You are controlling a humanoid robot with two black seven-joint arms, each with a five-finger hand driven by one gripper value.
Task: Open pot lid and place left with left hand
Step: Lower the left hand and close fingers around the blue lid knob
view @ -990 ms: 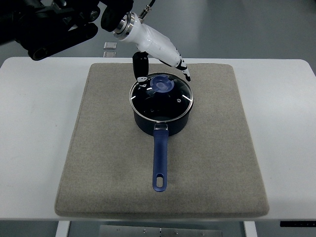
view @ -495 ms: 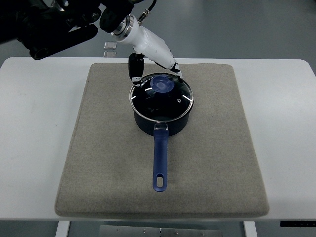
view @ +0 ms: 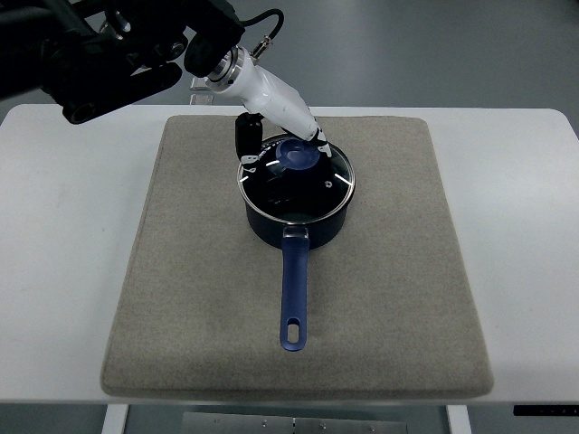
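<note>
A dark blue saucepan [view: 296, 217] stands on the grey mat [view: 181, 271], its blue handle [view: 293, 294] pointing toward the near edge. The glass lid [view: 312, 183] sits on the pot, with a blue knob [view: 298, 155] at its far side. My left arm comes in from the upper left, and its white left hand [view: 285, 149] hovers at the lid's far rim. The black thumb [view: 244, 137] hangs left of the knob and the fingertips [view: 321, 143] reach its right side. The fingers stay spread and do not close on the knob.
The mat covers most of a white table [view: 63, 226]. A small pale block [view: 201, 87] sits just beyond the table's far edge, behind the mat's far left corner. Bare mat stretches to the left and right of the pot.
The left hand has drawn back toward the left and settled lower over the knob, its fingers now closer around it. Pot and lid have not moved.
</note>
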